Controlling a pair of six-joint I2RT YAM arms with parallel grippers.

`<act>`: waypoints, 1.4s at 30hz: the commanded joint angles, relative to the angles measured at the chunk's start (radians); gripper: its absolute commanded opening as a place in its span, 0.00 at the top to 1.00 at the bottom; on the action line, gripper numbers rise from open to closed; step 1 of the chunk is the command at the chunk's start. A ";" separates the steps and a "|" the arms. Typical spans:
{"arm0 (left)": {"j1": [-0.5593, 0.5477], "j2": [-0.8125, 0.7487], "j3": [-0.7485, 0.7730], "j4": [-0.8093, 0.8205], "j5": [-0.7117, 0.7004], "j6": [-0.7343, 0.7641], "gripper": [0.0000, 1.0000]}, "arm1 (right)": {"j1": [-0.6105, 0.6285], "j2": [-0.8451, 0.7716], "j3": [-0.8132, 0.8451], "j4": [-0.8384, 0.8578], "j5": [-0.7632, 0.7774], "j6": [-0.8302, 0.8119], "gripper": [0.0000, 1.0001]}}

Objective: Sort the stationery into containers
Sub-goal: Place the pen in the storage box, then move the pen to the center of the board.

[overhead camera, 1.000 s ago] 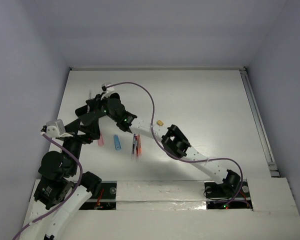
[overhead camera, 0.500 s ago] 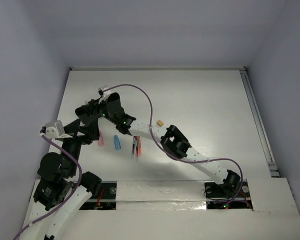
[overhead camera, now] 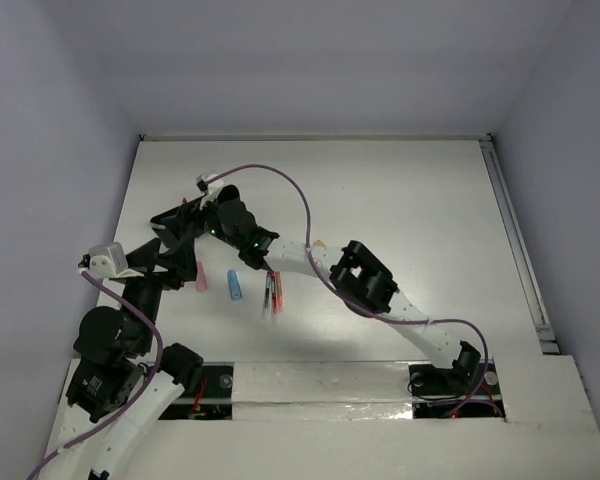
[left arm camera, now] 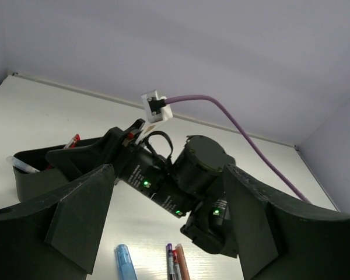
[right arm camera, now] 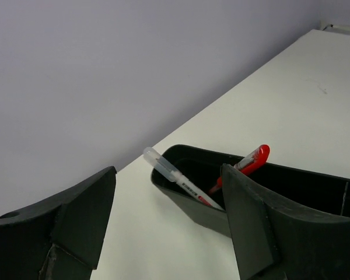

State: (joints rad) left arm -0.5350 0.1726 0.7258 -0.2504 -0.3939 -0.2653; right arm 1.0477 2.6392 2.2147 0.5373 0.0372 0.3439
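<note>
A long black container [right arm camera: 210, 205] stands on the white table, with a clear pen [right arm camera: 174, 172] and a red pen [right arm camera: 252, 160] leaning in it. My right gripper [right arm camera: 168, 171] hangs open just above its end, nothing between the fingers. In the left wrist view the same container [left arm camera: 34, 175] shows at the left. My left gripper [left arm camera: 168, 175] is open and empty, facing the right arm's wrist [left arm camera: 181, 186]. On the table lie a blue capsule piece [overhead camera: 235, 287], a pink piece [overhead camera: 200, 280] and a few pens [overhead camera: 272, 291] side by side.
A beige eraser [overhead camera: 320, 243] peeks out beside the right forearm. The right arm [overhead camera: 380, 295] stretches diagonally across the table, trailing a purple cable [overhead camera: 280, 180]. Walls close the table at the back and left; a rail [overhead camera: 515, 240] runs along the right edge.
My right gripper has opened wide over the container. The left gripper's fingers have come in slightly. The right arm's elbow has shifted a little to the right.
</note>
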 commanded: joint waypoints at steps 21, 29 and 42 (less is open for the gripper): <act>0.001 0.030 -0.011 0.096 -0.014 0.040 1.00 | 0.009 -0.950 -1.104 -0.528 0.125 0.122 1.00; 0.001 0.033 -0.023 0.108 -0.005 0.047 0.72 | 0.009 -0.911 -1.089 -0.700 0.133 0.179 0.54; 0.001 0.025 -0.031 0.117 0.026 0.052 0.67 | 0.009 -0.748 -0.975 -0.718 0.144 0.178 0.64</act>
State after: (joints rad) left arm -0.5350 0.1989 0.6998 -0.1978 -0.3882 -0.2249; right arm 1.0485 1.8820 1.1816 -0.1825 0.1677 0.5129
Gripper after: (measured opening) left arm 0.331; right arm 0.368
